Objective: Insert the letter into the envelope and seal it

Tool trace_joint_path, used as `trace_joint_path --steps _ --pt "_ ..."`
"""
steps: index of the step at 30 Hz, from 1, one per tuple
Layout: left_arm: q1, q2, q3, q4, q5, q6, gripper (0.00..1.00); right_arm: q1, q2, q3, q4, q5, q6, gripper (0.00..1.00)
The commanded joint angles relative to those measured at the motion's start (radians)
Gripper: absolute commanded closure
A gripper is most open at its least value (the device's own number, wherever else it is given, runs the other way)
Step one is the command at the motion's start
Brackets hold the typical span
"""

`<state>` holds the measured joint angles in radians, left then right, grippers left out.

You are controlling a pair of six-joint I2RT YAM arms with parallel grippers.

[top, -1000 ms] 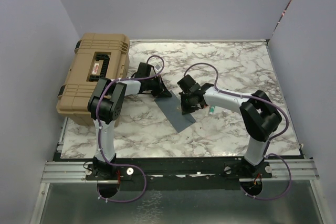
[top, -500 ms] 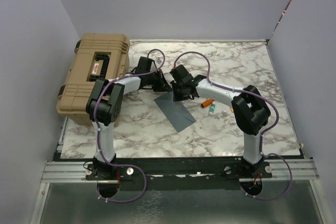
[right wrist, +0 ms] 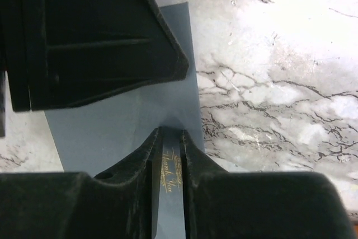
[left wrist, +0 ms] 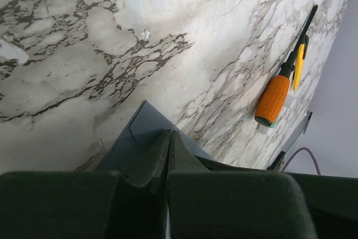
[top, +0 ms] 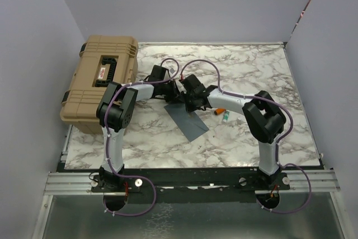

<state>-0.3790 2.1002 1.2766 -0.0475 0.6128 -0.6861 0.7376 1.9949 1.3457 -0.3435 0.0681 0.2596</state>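
Observation:
The grey-blue envelope [top: 190,121] lies flat on the marble table. The letter is out of view. My left gripper [top: 177,94] is at the envelope's far corner. In the left wrist view its jaws [left wrist: 169,140] are pressed together over the envelope's corner [left wrist: 137,132]; I cannot tell if paper is between them. My right gripper [top: 189,104] is beside it, tips down on the envelope [right wrist: 123,130]. In the right wrist view that gripper [right wrist: 170,138] stands a narrow gap apart, with gold "Thank You" lettering [right wrist: 169,169] showing in the gap.
A tan hard case [top: 103,82] stands at the table's left edge. An orange-handled screwdriver [top: 222,108] and a small green-and-white item [top: 226,117] lie just right of the envelope; the screwdriver also shows in the left wrist view [left wrist: 273,99]. Grey walls enclose the table.
My right gripper has moved left and away from me along the envelope, ending close beside the left gripper. The left gripper has shifted slightly right. The envelope has stayed in place.

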Motion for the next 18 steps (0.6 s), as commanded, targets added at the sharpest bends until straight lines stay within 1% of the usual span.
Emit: trace_joint_path --steps 1,7,9,15,18 --pt "0.003 0.04 -0.038 -0.046 -0.086 0.027 1.0 0.014 -0.02 -0.088 -0.042 -0.062 -0.065 0.78" --pt "0.003 0.052 -0.036 -0.07 -0.11 0.048 1.0 0.018 -0.082 -0.172 -0.099 -0.112 -0.093 0.71" --pt "0.003 0.052 -0.034 -0.074 -0.113 0.052 1.0 0.022 -0.093 -0.185 -0.126 -0.116 -0.1 0.7" --pt "0.004 0.056 -0.031 -0.086 -0.119 0.065 1.0 0.031 -0.095 -0.204 -0.216 -0.076 -0.08 0.7" --pt "0.005 0.056 -0.034 -0.091 -0.123 0.072 1.0 0.032 -0.09 -0.209 -0.27 -0.028 -0.043 0.72"
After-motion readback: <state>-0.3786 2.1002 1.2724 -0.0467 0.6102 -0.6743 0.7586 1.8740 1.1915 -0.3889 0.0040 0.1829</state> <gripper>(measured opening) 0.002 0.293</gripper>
